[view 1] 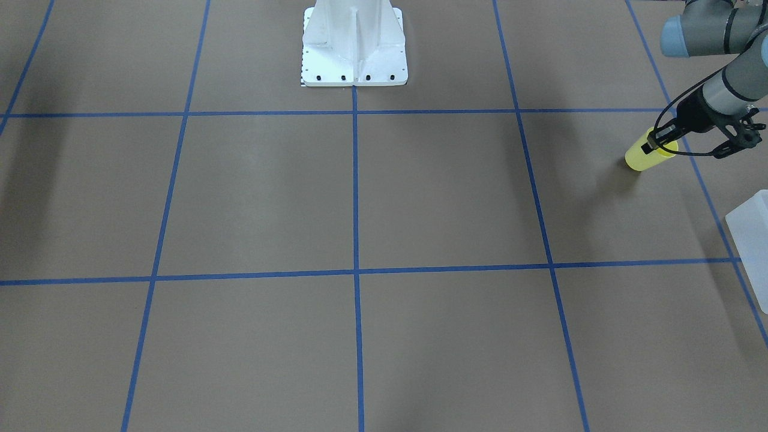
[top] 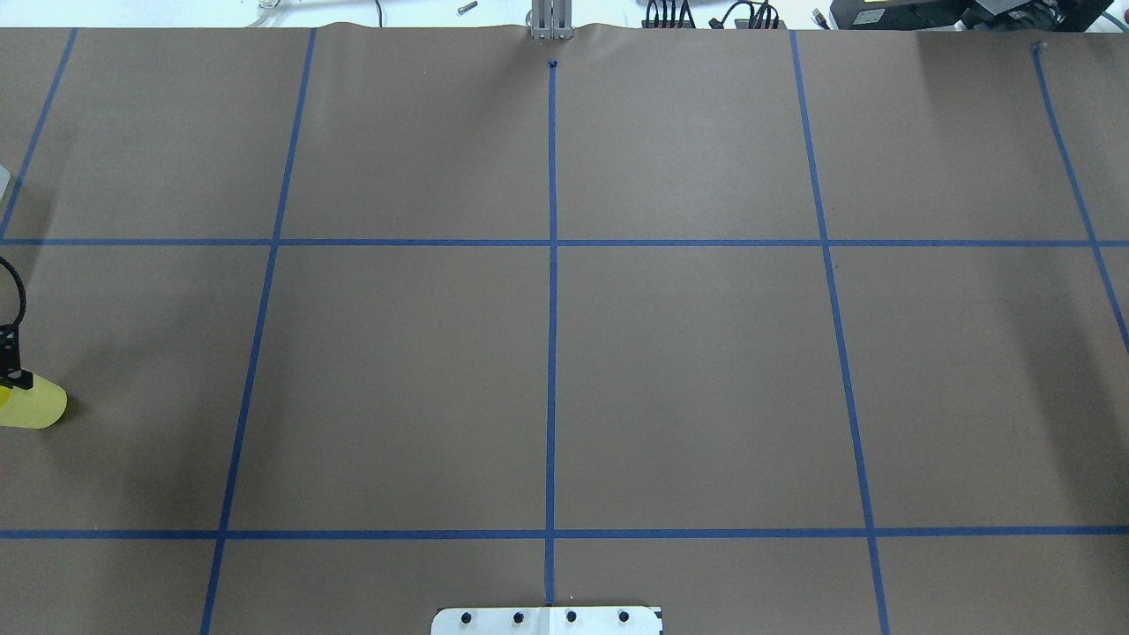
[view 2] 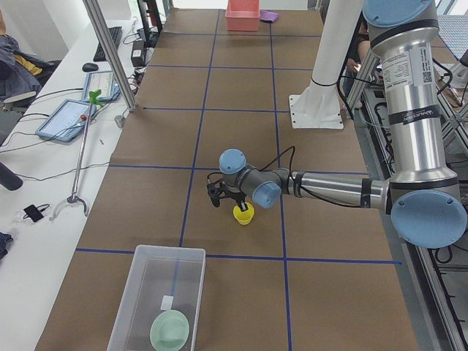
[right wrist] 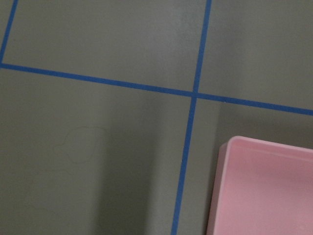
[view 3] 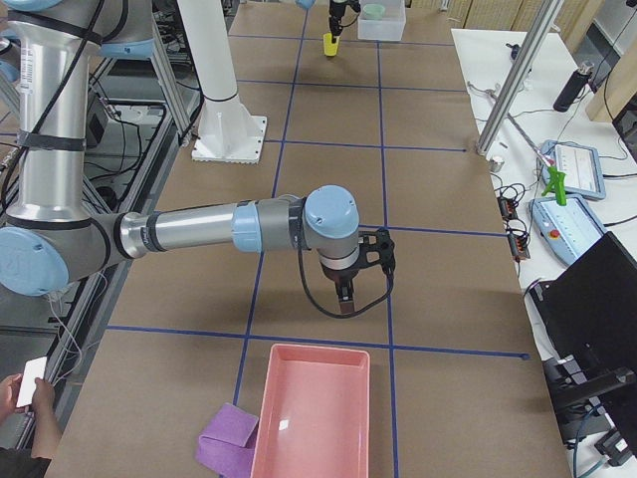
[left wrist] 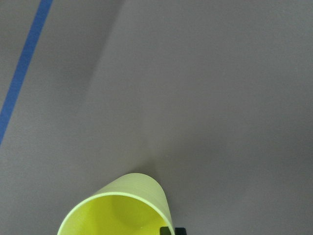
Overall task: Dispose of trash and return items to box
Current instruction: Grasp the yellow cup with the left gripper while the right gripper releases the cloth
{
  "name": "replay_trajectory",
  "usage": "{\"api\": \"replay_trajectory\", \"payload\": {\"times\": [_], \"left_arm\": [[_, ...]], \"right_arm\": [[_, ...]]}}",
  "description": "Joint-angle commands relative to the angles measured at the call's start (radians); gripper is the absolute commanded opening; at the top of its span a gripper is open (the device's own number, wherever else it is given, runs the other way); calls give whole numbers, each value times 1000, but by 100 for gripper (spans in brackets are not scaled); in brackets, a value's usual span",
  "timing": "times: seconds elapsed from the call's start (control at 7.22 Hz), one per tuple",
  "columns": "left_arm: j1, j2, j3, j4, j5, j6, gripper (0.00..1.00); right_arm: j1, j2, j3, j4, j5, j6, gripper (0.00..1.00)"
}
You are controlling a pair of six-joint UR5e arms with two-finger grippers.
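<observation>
While the left pincer clenches the rim of the upright yellow plastic cup on the brown surface, the translucent milky-white rectangular plastic box, pale green bowl inside, lies near that cup, short end toward it, far from the right pincer, state unreadable.

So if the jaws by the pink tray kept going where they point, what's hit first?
The right gripper points down: probably the brown table, just short of the pink tray; depth is unclear.
</observation>
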Motion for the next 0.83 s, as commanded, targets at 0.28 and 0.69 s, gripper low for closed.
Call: {"api": "replay_trajectory", "payload": {"times": [0.28, 0.69], "left_arm": [[-467, -498, 219, 672, 46, 837, 0], [-546, -636, 788, 348, 64, 998, 0]], "right_arm": [[-165, 88, 31, 10, -1, 261, 100], [-242, 98, 65, 11, -4, 338, 100]]}}
